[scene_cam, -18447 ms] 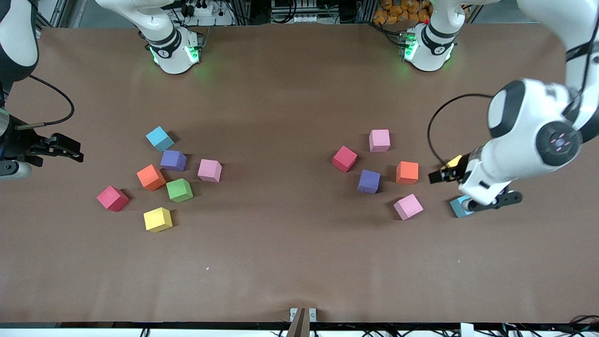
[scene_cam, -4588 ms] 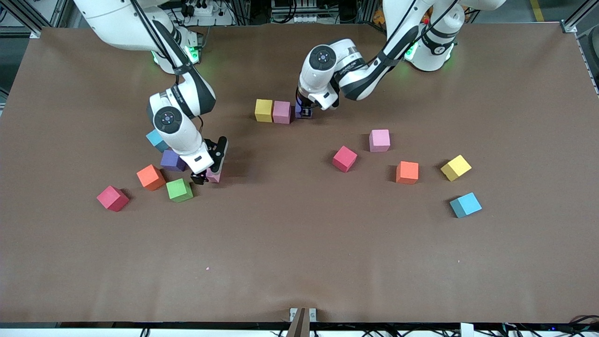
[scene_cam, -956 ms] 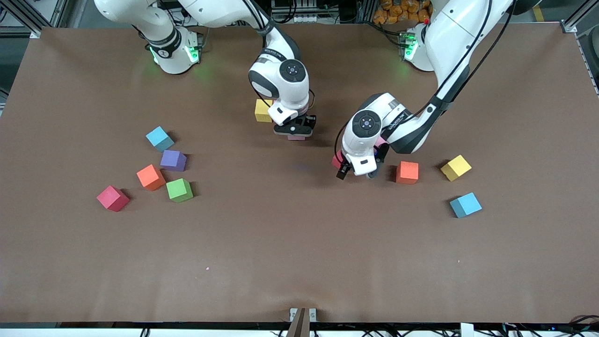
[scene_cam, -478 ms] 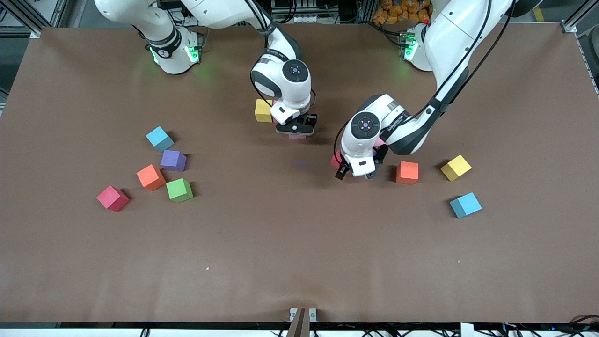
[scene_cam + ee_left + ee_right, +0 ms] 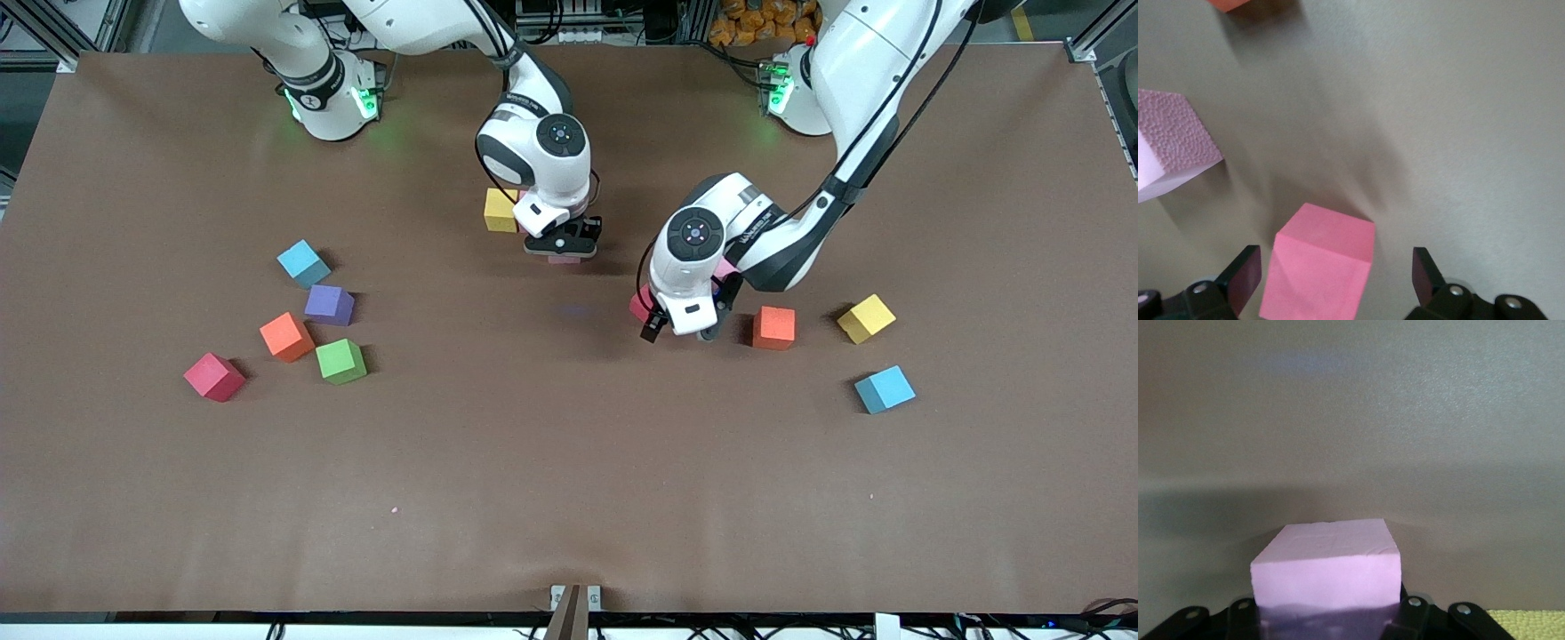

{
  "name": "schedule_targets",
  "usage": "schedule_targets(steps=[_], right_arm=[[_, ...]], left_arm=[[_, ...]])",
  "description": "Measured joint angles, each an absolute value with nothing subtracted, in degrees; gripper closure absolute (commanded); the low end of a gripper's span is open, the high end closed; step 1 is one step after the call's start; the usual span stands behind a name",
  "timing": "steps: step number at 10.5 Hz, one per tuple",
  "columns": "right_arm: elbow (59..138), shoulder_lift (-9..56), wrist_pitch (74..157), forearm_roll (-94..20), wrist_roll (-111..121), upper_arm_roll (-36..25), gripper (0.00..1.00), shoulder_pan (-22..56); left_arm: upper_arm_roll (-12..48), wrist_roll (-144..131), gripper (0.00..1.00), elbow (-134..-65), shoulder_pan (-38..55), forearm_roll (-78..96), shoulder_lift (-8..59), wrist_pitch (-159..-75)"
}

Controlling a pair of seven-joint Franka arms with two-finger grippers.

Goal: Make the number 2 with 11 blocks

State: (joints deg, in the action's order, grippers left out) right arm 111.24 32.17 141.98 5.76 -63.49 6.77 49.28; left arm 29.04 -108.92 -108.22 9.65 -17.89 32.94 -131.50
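Blocks lie in three groups on the brown table [image 5: 569, 462]. Toward the right arm's end: light blue block [image 5: 303, 263], purple block [image 5: 329, 305], orange block [image 5: 286, 337], green block [image 5: 341, 362] and red block [image 5: 213, 377], all loose and close together. Toward the left arm's end: a second orange block [image 5: 773, 327], a yellow block [image 5: 866, 318] and a second light blue block [image 5: 885, 389], each apart from the others.

Number 2, status: only a start is visible near the table's middle, close to the arm bases. One yellow cube [image 5: 499, 211] sits there; my right arm covers whatever lies just beside it.

My right gripper [image 5: 561, 249] is low at that row. Its fingers are pinched on a pale pink block [image 5: 1326, 572], which shows in the front view only as a sliver under the fingers. I cannot tell whether the block rests on the table or hangs just above it. A yellow surface shows at the corner of the right wrist view.

My left gripper [image 5: 1337, 293] is low over a rose-pink block [image 5: 1319, 263] that sits on the table beside the second orange block. The fingers [image 5: 1239, 277] are spread wide, one on each side of the block, not touching it. A paler pink block [image 5: 1168, 143] lies near it.
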Motion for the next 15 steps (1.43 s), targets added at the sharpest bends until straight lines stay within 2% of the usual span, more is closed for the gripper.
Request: schedule_targets(steps=[1, 3, 5, 6, 7, 8, 9, 12, 15], right_arm=[[111.2, 32.2, 142.0, 5.8, -63.5, 6.8, 0.64, 49.3], [111.2, 32.2, 141.9, 5.8, -63.5, 6.8, 0.0, 49.3], [111.2, 32.2, 141.9, 5.8, -63.5, 6.7, 0.0, 49.3], [111.2, 32.2, 141.8, 5.8, -63.4, 6.6, 0.0, 49.3], [111.0, 32.2, 141.6, 5.8, -63.4, 6.4, 0.0, 49.3], [110.5, 32.0, 141.0, 5.8, -63.3, 6.2, 0.0, 49.3], [109.9, 31.5, 139.9, 5.8, -63.1, 6.1, 0.0, 49.2], [108.9, 27.6, 132.4, 5.8, -59.3, 5.8, 0.0, 48.2], [108.7, 21.8, 125.4, 5.8, -50.8, 5.8, 0.0, 43.5]], left_arm=[[29.1, -108.9, 0.0, -108.4, 10.1, -17.9, 33.4, -131.4], [29.1, -108.4, 0.0, -108.5, 10.9, -18.0, 34.7, -131.4], [29.1, -106.6, 0.0, -108.5, 11.1, -18.0, 35.6, -131.4], [29.0, -105.8, 0.12, -108.5, 11.1, -18.0, 35.8, -131.4], [29.0, -105.5, 0.49, -108.5, 11.0, -18.0, 35.9, -131.4], [29.0, -104.9, 0.71, -108.4, 10.9, -18.0, 35.9, -131.4], [29.0, -104.2, 0.77, -108.3, 10.8, -18.0, 35.9, -131.4], [29.1, -101.3, 0.76, -107.7, 10.8, -18.1, 35.9, -131.5], [29.5, -92.1, 0.76, -105.0, 11.2, -18.3, 35.8, -131.6]])
